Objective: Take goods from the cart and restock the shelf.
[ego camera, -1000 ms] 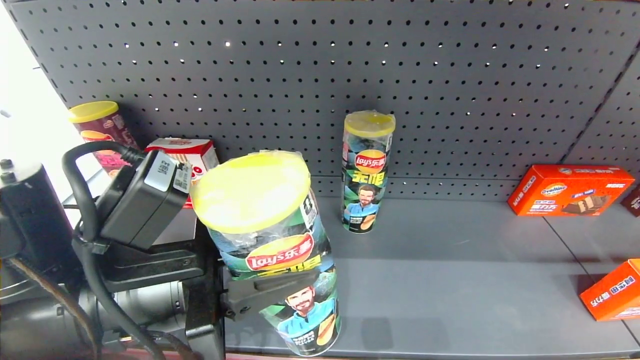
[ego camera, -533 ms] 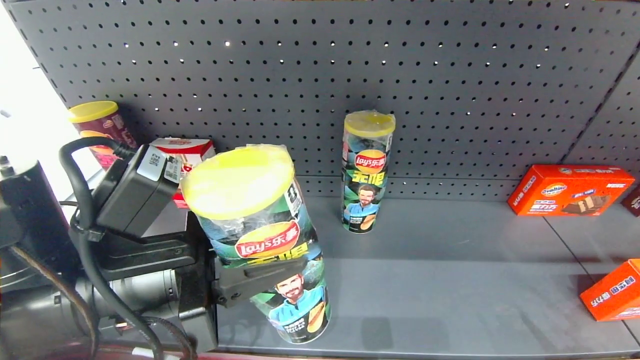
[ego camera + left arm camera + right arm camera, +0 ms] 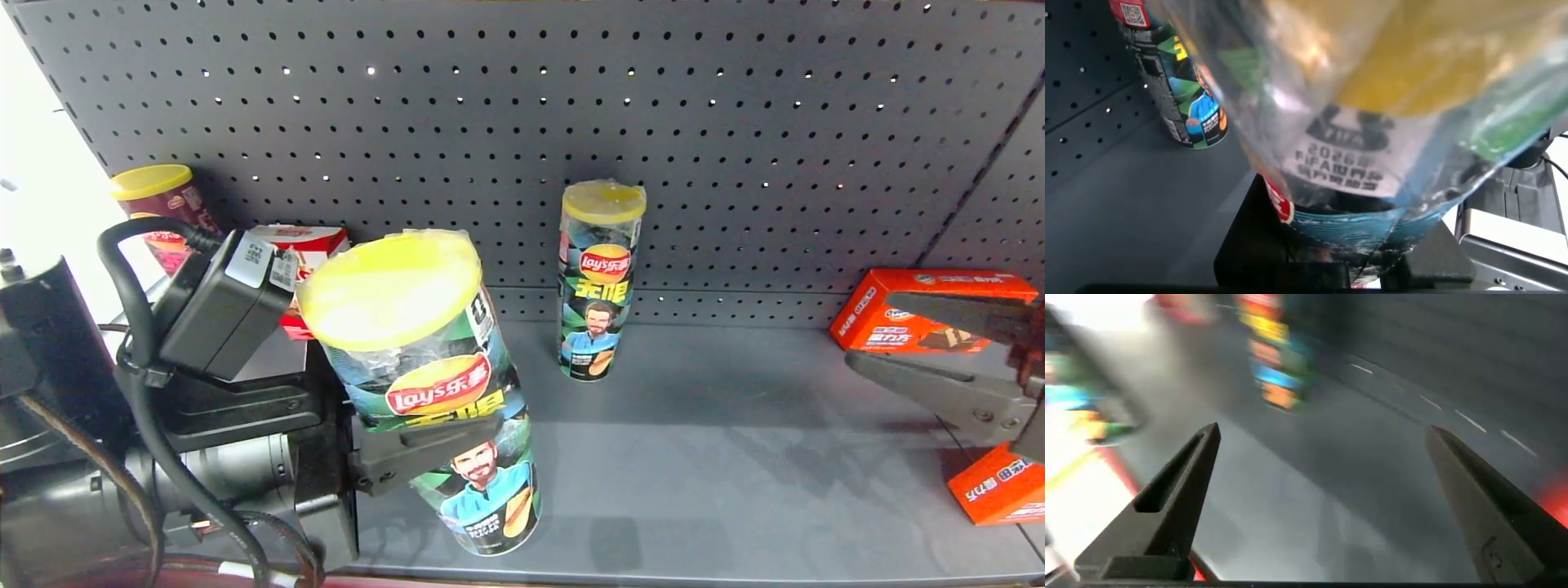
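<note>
The shelf (image 3: 718, 457) has a wide bare gray floor in the middle. It runs from the near edge to the back wall (image 3: 522, 122), which is full of holes. On the far left stand a dark red can (image 3: 163, 212) and a red and white box (image 3: 306, 245). On the right lie an orange box (image 3: 939, 286) and a second orange box (image 3: 1000, 486), nearer.

The left tool (image 3: 441, 445) pinches the held can (image 3: 424, 384) around its middle. This can tilts, and its bottom is by the shelf's near edge. I cannot tell if it touches. The standing can (image 3: 600, 282) is upright by the back wall, farther back and to the right. The right tool (image 3: 873, 331) is spread wide, holding nothing, in front of the far orange box.
</note>
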